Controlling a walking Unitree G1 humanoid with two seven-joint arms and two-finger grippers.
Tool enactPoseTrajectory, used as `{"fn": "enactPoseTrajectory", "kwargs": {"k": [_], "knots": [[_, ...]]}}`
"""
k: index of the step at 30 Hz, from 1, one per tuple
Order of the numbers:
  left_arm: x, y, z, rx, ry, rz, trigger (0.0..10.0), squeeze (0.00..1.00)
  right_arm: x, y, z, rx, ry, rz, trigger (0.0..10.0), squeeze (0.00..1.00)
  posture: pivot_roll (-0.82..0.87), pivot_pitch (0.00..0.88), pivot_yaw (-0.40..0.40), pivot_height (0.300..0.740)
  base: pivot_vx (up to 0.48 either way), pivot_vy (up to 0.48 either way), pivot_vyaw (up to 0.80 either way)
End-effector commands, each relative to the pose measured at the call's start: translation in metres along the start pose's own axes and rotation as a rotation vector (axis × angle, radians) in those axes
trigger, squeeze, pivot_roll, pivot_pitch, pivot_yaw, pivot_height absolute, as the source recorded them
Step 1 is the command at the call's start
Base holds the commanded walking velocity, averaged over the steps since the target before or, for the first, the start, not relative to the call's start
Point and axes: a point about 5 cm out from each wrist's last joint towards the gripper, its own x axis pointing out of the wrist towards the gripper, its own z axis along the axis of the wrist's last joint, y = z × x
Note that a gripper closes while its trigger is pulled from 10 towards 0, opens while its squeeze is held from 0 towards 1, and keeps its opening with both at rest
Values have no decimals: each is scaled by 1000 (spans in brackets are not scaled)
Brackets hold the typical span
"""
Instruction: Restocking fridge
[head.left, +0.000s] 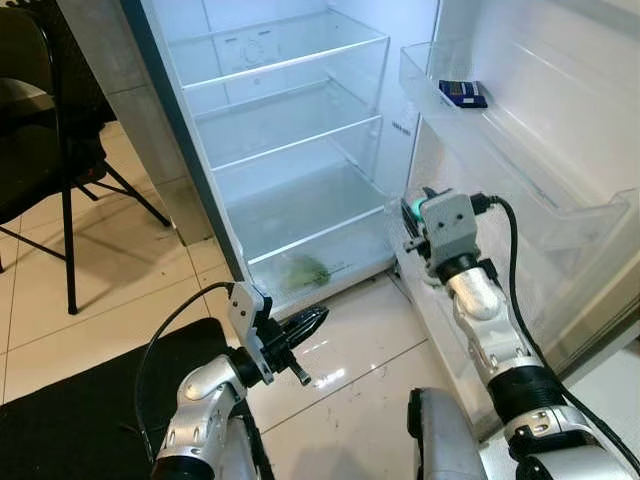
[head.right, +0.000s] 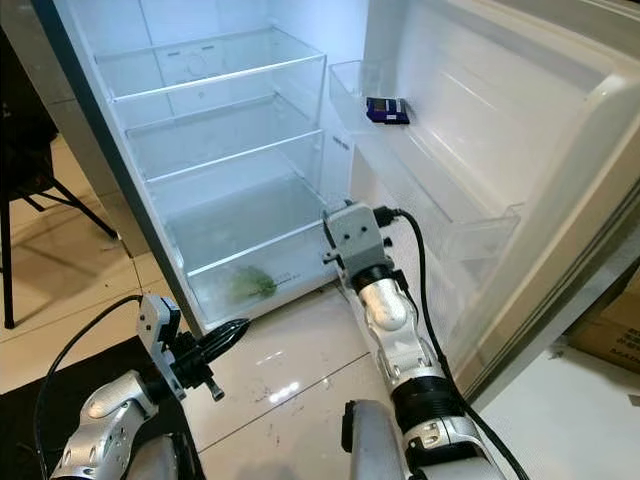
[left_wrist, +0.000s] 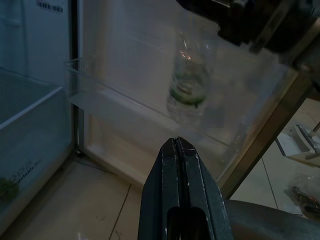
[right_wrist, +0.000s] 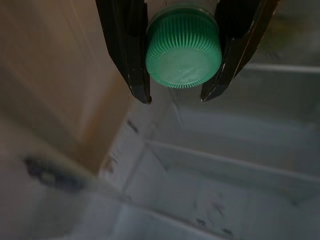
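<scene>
1. Green-capped clear bottle (right_wrist: 183, 46) is clamped at the neck between the right gripper's (right_wrist: 176, 97) two black fingers, one on each side of the cap. Judging by the head views, that gripper sits at the lower part of the open fridge door (head.right: 520, 110), at its hinge side next to the cabinet.
2. Progress: close to placing the bottle, I'd say. Glass shelves (head.left: 290, 62) are bare. The bottom crisper drawer (head.left: 300, 285) holds something leafy and green (head.left: 305, 270); can't tell what. The upper door bin (head.left: 520, 170) holds one small dark blue box (head.left: 463, 93) at its inner end, nearest the hinge. The bottle isn't set down yet; the lower door rack (left_wrist: 150, 107) looks like the target.
3. Left gripper (head.left: 300, 330): fingers pressed together, nothing in them, held low over the tile floor (head.left: 350, 400) in front of the fridge and pointing toward the door.
4. View differences:
   - Left wrist view gives the bottle's body side-on against the door, above the rack rail. It's blurred, so contact with the rack is unclear.
   - Right wrist view gives the ribbed cap and the grip close up.
   - Head views barely catch the cap, but they give the shelf stock and both arms.
</scene>
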Motion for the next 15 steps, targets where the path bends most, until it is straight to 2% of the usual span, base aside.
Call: {"fn": "enactPoseTrajectory", "kwargs": {"k": [1, 6, 15], "knots": [[-4, 3, 4, 11, 0, 10, 10000, 0, -4, -6, -6, -3, 18, -35, 10000, 0, -74, 88, -26, 471, 0, 0, 0], [-5, 0, 2, 9, 6, 5, 10000, 0, -17, -19, -29, -65, 97, -111, 10000, 0, -74, 92, -23, 471, 0, 0, 0], [-4, -4, -2, -4, 15, -5, 10000, 0, -24, -30, -36, -69, 108, -173, 10000, 0, -78, 98, -21, 471, 0, 0, 0]]}}
